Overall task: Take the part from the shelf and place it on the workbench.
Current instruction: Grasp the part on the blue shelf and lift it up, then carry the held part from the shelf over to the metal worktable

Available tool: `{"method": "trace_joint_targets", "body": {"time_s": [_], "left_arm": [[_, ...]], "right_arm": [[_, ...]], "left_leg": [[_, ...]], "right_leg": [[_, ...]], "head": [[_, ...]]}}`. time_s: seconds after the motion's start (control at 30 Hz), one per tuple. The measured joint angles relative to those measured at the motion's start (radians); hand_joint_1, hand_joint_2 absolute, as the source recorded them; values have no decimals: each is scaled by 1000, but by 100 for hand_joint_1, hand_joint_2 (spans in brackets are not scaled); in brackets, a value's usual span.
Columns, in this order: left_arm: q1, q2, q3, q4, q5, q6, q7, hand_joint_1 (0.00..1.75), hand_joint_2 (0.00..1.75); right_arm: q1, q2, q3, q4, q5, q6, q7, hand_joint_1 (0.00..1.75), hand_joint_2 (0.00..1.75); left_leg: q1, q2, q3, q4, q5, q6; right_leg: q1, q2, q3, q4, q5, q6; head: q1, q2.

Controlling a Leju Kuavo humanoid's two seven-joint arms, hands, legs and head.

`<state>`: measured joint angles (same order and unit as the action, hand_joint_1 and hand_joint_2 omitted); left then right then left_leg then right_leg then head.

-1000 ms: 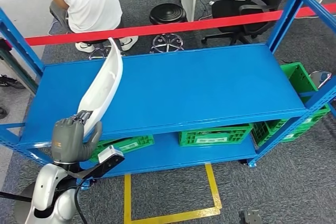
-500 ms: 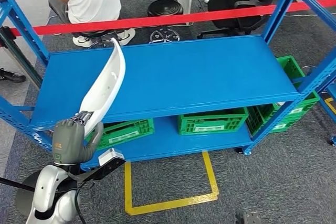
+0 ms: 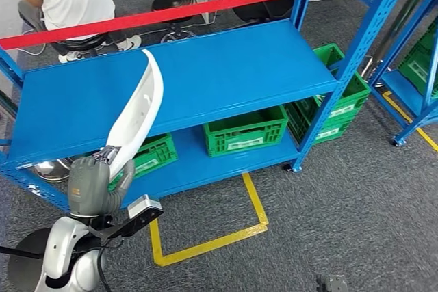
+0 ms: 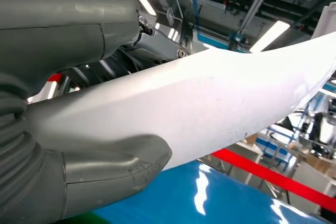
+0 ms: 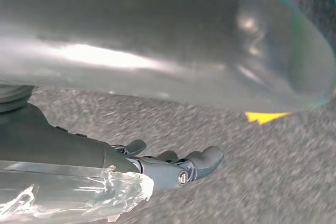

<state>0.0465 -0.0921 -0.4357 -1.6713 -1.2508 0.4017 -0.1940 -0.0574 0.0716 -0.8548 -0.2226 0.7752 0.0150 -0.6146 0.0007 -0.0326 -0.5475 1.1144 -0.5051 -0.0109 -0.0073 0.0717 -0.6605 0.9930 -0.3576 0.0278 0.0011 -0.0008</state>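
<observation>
View has swung right, shelf [image 3: 170, 80] sliding left | left hand [image 3: 93, 184] grips long, curved, glossy white part [image 3: 135, 115] raised before shelf | right hand [image 5: 170, 169] hangs, fingers loosely extended, empty.

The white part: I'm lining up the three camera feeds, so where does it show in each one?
Head view: the white part rises from the left hand at lower left, its tip over the blue shelf.
Left wrist view: white part runs across the picture, gripped by the left hand.
Right wrist view: not in it.
Shared landmark: the red bar.
</observation>
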Motion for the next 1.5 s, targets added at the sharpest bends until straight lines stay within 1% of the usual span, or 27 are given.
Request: {"method": "trace_joint_targets", "body": {"time_s": [0.07, 0.1, 0.17, 0.23, 0.3, 0.33, 0.37, 0.4, 0.47, 0.53, 0.57, 0.63, 0.67, 0.73, 0.8, 0.83, 0.9, 0.97, 1.03, 1.1, 1.17, 1.23, 1.3, 1.37, 1.4, 1.43, 1.5], "left_arm": [[-1, 0, 0, 0, 6, 2, -2, 175, 175], [-1, 0, 0, 0, 10, 2, -4, 175, 175], [-1, -1, 0, 1, 20, 2, -8, 175, 175], [0, -2, 0, 2, 32, 1, -14, 175, 175], [1, -3, 0, 4, 41, -1, -21, 175, 175], [2, -4, 0, 5, 43, -2, -22, 175, 175], [2, -4, 0, 8, 45, -4, -23, 175, 175], [1, -5, 0, 11, 46, -6, -23, 175, 175], [-1, -7, -1, 17, 46, -10, -23, 175, 175], [-5, -12, -2, 23, 47, -12, -23, 175, 175], [-9, -14, -2, 26, 48, -13, -24, 175, 175], [-17, -19, -4, 34, 52, -19, -27, 175, 175], [-20, -22, -5, 38, 56, -26, -32, 175, 175], [-24, -26, -8, 47, 64, -39, -43, 175, 175], [-25, -28, -13, 60, 63, -44, -52, 175, 175], [-25, -28, -17, 69, 59, -42, -55, 175, 175], [-25, -31, -25, 86, 54, -29, -62, 175, 175], [-25, -38, -31, 97, 60, -12, -70, 175, 175], [-26, -44, -33, 104, 71, 1, -79, 175, 175], [-28, -49, -35, 111, 84, 9, -88, 175, 175], [-29, -53, -35, 116, 95, 9, -93, 175, 175], [-30, -57, -35, 120, 104, -1, -95, 175, 175], [-28, -59, -33, 121, 110, -8, -94, 175, 175], [-27, -59, -32, 123, 111, -9, -94, 175, 175], [-26, -59, -32, 123, 110, -9, -94, 175, 175], [-26, -59, -32, 123, 108, -9, -94, 175, 175], [-26, -59, -32, 123, 103, -7, -95, 175, 175]], "right_arm": [[-1, -1, -2, 0, 1, 0, 0, 0, 0], [0, -2, -3, 0, 2, 0, 0, 0, 0], [9, -6, -4, 0, 5, 0, 0, 0, 0], [16, -10, -7, 0, 8, 0, 0, 0, 0], [15, -10, -10, 1, 10, 0, 0, 0, 0], [13, -10, -12, 1, 11, 0, 0, 0, 0], [11, -11, -14, 0, 11, 0, 0, 0, 0], [10, -11, -17, 0, 11, 0, 0, 0, 0], [10, -13, -21, 0, 11, 2, 0, 0, 0], [4, -15, -24, -1, 10, 4, 0, 0, 0], [1, -16, -26, -1, 10, 5, 0, 0, 0], [-1, -17, -29, -2, 10, 6, 0, 0, 0], [2, -17, -31, -2, 10, 6, 0, 0, 0], [5, -18, -35, -2, 12, 5, 1, 0, 0], [3, -19, -40, -2, 15, 5, 1, 0, 0], [3, -19, -42, -2, 16, 4, 1, 0, 0], [5, -19, -46, -2, 20, 5, 3, 0, 0], [8, -19, -50, -2, 25, 4, 5, 0, 0], [8, -19, -52, -2, 28, 2, 7, 0, 0], [8, -21, -53, -2, 30, 0, 9, 0, 0], [13, -23, -56, -2, 31, -6, 11, 0, 0], [18, -25, -62, -2, 31, -21, 15, 0, 0], [13, -26, -69, -2, 31, -37, 17, 0, 0], [9, -26, -74, -2, 31, -50, 17, 0, 0], [10, -26, -76, -2, 31, -55, 16, 0, 0], [10, -26, -77, -2, 31, -57, 16, 0, 0], [9, -26, -79, -2, 32, -61, 14, 0, 0]], "left_leg": [[0, -32, 80, -115, -18, 11], [-2, -31, 94, -140, -25, 17], [-2, -9, 83, -143, -15, 30], [-2, 16, 64, -144, 5, 46], [-6, 39, 39, -143, 26, 54], [-8, 52, 24, -143, 37, 55], [-9, 65, 9, -143, 47, 55], [-10, 78, -6, -142, 57, 54], [-12, 102, -29, -141, 75, 49], [-16, 123, -41, -138, 87, 40], [-18, 134, -42, -136, 93, 36], [-18, 159, -41, -134, 100, 27], [-16, 157, -43, -131, 98, 21], [-12, 113, -62, -84, 55, 7], [-7, 59, -111, 40, -25, -3], [-6, 48, -136, 105, -55, -5], [-5, 40, -147, 154, -56, -3], [-5, 27, -90, 61, 4, 4], [-1, -17, -17, -70, 51, 12], [2, -43, 10, -128, 54, 18], [4, -25, 6, -136, 52, 25], [6, -3, 3, -139, 56, 37], [4, 22, 1, -140, 58, 44], [2, 49, -1, -140, 58, 46], [2, 62, -1, -140, 58, 46], [2, 73, 0, -139, 58, 45], [0, 93, 2, -139, 56, 42]], "right_leg": [[1, 21, -18, 1, 27, 11], [1, 32, -22, -3, 40, 18], [0, 40, -29, -9, 55, 29], [2, 1, -52, 41, -9, 37], [4, -49, -86, 171, -121, 41], [4, -60, -97, 241, -152, 42], [4, -65, -98, 292, -154, 43], [3, -68, -84, 312, -133, 44], [4, -88, 4, 238, -85, 43], [10, -130, 129, 77, -107, 36], [14, -144, 167, 16, -129, 29], [19, -135, 180, -28, -146, 11], [17, -123, 172, -27, -140, 4], [12, -102, 164, -28, -125, -9], [10, -78, 149, -27, -108, -17], [10, -63, 140, -26, -101, -18], [10, -35, 126, -24, -91, -18], [9, -7, 119, -22, -86, -14], [10, 19, 112, -18, -82, -7], [8, 42, 97, -12, -75, 3], [7, 50, 82, -7, -71, 15], [8, 7, 53, 36, -97, 25], [7, -48, -7, 159, -160, 35], [3, -64, -60, 278, -204, 42], [2, -66, -63, 291, -201, 44], [1, -70, -42, 259, -180, 45], [2, -100, 40, 114, -120, 45]], "head": [[1, 0], [1, 0], [1, 0], [7, 0], [13, 0], [13, 0], [13, 0], [13, 0], [14, 0], [14, 0], [14, 0], [14, 0], [14, 0], [14, 0], [13, 0], [13, 0], [14, 0], [13, 0], [14, 0], [14, 0], [14, 0], [22, 0], [30, 0], [30, 0], [30, 0], [30, 0], [31, 0]]}}
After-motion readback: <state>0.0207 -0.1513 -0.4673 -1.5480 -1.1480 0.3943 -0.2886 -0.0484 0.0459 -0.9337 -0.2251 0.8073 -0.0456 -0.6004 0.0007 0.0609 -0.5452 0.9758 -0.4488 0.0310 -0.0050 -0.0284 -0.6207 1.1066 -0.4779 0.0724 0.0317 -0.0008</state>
